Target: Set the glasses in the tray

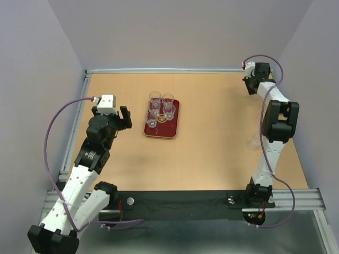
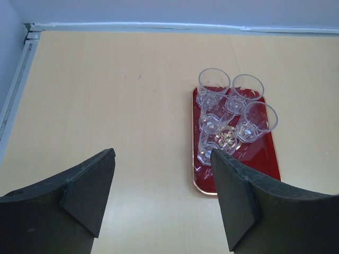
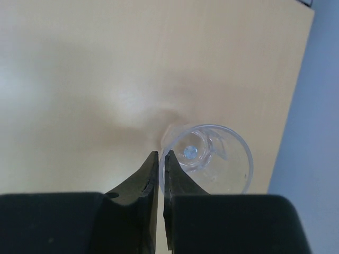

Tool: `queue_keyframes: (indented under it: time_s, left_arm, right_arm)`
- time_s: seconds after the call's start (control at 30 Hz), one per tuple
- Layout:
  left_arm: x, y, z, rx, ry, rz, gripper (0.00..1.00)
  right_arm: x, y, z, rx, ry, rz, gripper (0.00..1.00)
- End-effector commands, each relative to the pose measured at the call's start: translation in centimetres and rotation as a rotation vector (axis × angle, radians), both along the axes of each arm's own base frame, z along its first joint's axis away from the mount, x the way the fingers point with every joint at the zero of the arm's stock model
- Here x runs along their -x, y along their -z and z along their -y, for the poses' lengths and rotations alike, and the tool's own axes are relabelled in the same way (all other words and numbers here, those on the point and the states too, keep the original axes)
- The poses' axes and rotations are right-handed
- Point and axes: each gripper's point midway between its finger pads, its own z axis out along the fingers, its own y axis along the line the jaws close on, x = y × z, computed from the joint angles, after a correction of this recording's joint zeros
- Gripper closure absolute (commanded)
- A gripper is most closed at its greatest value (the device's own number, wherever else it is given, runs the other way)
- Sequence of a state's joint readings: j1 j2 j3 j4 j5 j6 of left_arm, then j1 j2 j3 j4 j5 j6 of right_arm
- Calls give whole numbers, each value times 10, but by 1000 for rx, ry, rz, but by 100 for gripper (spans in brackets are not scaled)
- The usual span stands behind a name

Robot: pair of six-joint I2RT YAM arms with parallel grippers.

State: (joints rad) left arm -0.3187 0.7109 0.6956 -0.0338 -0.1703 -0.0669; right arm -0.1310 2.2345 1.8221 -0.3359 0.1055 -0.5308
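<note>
Here, the right gripper (image 3: 161,154), jaws closed to a slit, meets the left rim of one of two loose glasses, upright near the table (image 3: 79,63) edge; whether it pinches is unclear. The tray (image 1: 168,131) lies well left, before the wide-open left gripper (image 2: 162,153).

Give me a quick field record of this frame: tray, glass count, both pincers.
tray: dark red, on table
glasses on tray: five, upright, bunched toward far end
loose glasses: two, far one upright, table's right side
left pincer: open, empty, left of tray
right pincer: shut, tips at far loose glass's rim; grip unclear
</note>
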Motion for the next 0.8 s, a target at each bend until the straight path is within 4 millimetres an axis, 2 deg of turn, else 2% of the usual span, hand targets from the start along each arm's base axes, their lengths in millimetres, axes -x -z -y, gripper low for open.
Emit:
queue_keyframes:
  time_s: [0.0,0.03,0.07,0.1,0.13,0.17,0.2,0.23,0.27,0.3,0.33,0.47,0.5,0.57,0.6,0.67,0.73,0.77]
  left_arm:
    - [-1,-14,-2,6,-5,61,16]
    - [-1,-14,-2,7,-6,61,16]
    - [0,-16,-1,11,-3,68,16]
    - [0,-16,-1,13,-1,68,16]
    - [0,-17,-1,12,-1,70,16]
    - [0,-17,-1,14,0,69,16]
    - [1,-17,0,15,3,71,16]
    - [1,-16,0,12,2,68,16]
    - [0,-16,0,14,2,69,16]
    - [1,-16,0,14,2,69,16]
    - [1,-16,0,14,3,69,16]
    - [1,-17,-1,13,0,71,16]
    - [1,-16,-1,13,-3,69,16]
    - [1,-16,-2,12,-4,70,17]
    - [1,-17,-2,12,-7,71,16]
    - [1,-17,-2,13,-8,71,17]
    - [1,-16,-2,12,-7,71,17]
    - [1,-17,-3,14,-11,73,16]
  right_arm:
    - [24,-78,-54,-166,-236,144,100]
    - [34,-76,-65,-203,-276,135,100]
    - [42,-79,-84,-261,-348,139,100]
    - [59,-67,-95,-300,-374,105,100]
    - [68,-68,-105,-327,-407,103,100]
    - [78,-85,-126,-370,-479,129,100]
    - [94,-72,-137,-407,-501,94,100]
    - [103,-74,-158,-449,-567,89,99]
    - [111,-73,-159,-450,-568,82,100]
    - [123,-82,-183,-478,-644,88,100]
    - [140,-77,-207,-505,-720,63,100]
    - [174,-89,-263,-513,-915,61,99]
    - [187,-95,-286,-527,-1000,61,100]
    - [198,-100,-306,-550,-1069,61,100]
    - [206,-105,-323,-565,-1123,59,100]
    - [213,-105,-340,-560,-1165,47,100]
    - [233,-102,-373,-519,-1258,28,100]
    - [239,-101,-382,-509,-1285,22,100]
